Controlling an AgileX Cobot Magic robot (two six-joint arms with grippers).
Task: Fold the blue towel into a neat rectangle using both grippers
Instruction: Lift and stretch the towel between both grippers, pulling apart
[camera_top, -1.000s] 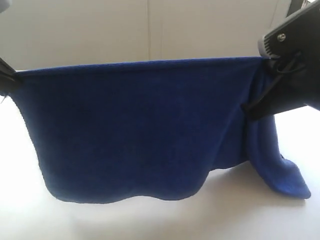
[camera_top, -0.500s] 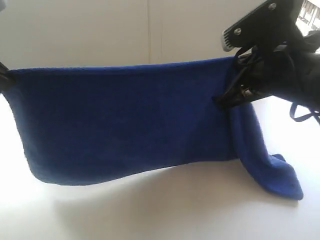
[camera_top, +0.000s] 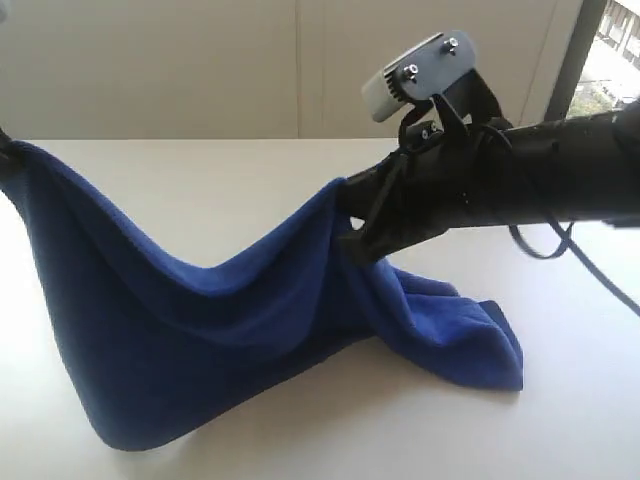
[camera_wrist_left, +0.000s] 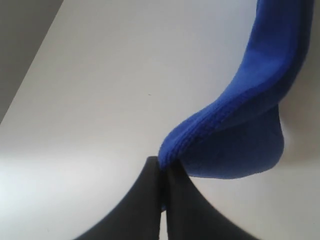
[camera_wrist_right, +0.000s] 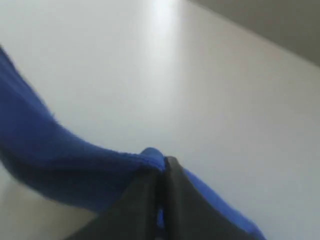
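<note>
Blue terry towel (camera_top: 190, 340) hangs between my two grippers above a white table (camera_top: 230, 170). My left gripper (camera_wrist_left: 162, 170), at the far left edge of the exterior view, is clamped on one corner, its black fingertips (camera_wrist_left: 140, 210) pressed together with cloth pinched between them. My right gripper (camera_wrist_right: 162, 167) is closed on the opposite corner, reaching toward the middle of the scene. The cloth sags between them in a deep curve; a bunched end rests on the table
</note>
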